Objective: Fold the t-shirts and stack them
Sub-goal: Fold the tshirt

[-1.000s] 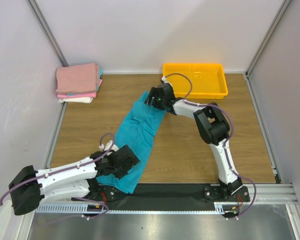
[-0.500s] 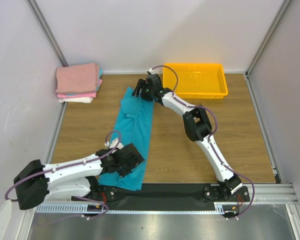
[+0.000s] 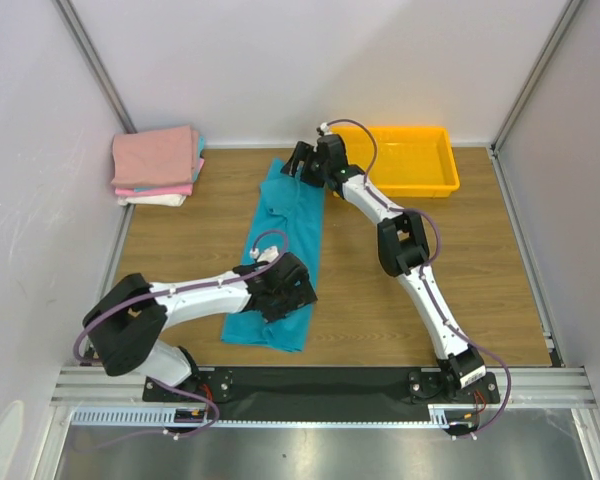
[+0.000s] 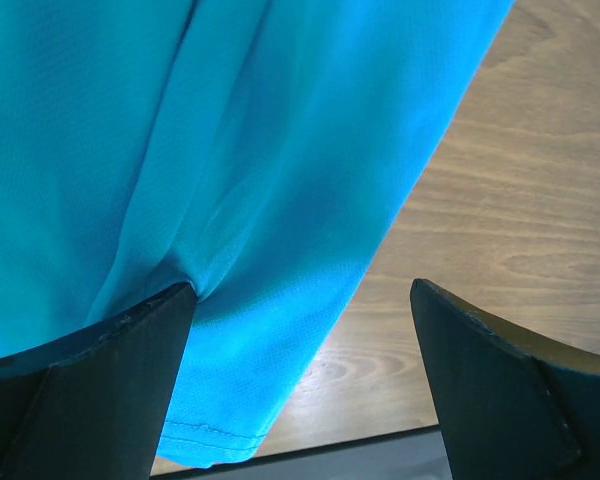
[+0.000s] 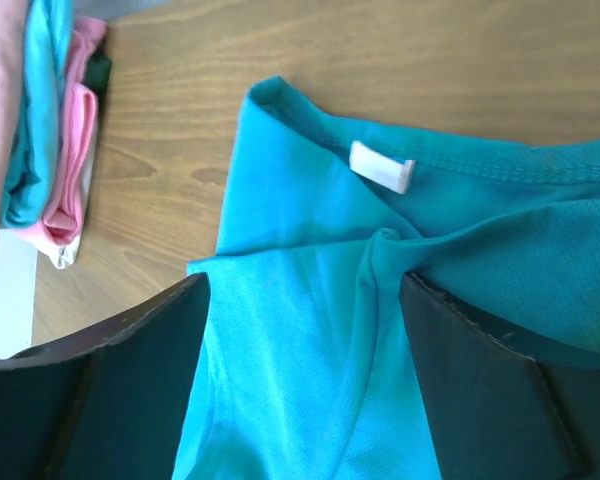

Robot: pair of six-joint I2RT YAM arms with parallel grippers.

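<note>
A teal t-shirt (image 3: 285, 225), folded into a long strip, lies on the wooden table, running from near the bin to the front edge. My left gripper (image 3: 285, 288) is open low over its near end. In the left wrist view (image 4: 302, 290) the shirt's right edge and hem (image 4: 230, 130) lie between the spread fingers. My right gripper (image 3: 305, 163) is open over the collar end. In the right wrist view (image 5: 305, 282) teal cloth (image 5: 300, 330) fills the gap, with the white neck label (image 5: 382, 166) beyond.
A stack of folded shirts (image 3: 158, 163), pink on top, sits at the back left and also shows in the right wrist view (image 5: 35, 110). An orange bin (image 3: 392, 187) stands at the back right. A black strip (image 3: 330, 380) runs along the near table edge.
The shirt has been drawn away from the front edge and now lies straighter and farther back. My left arm has reached forward and right. My right gripper swung left, then back right, to the collar.
</note>
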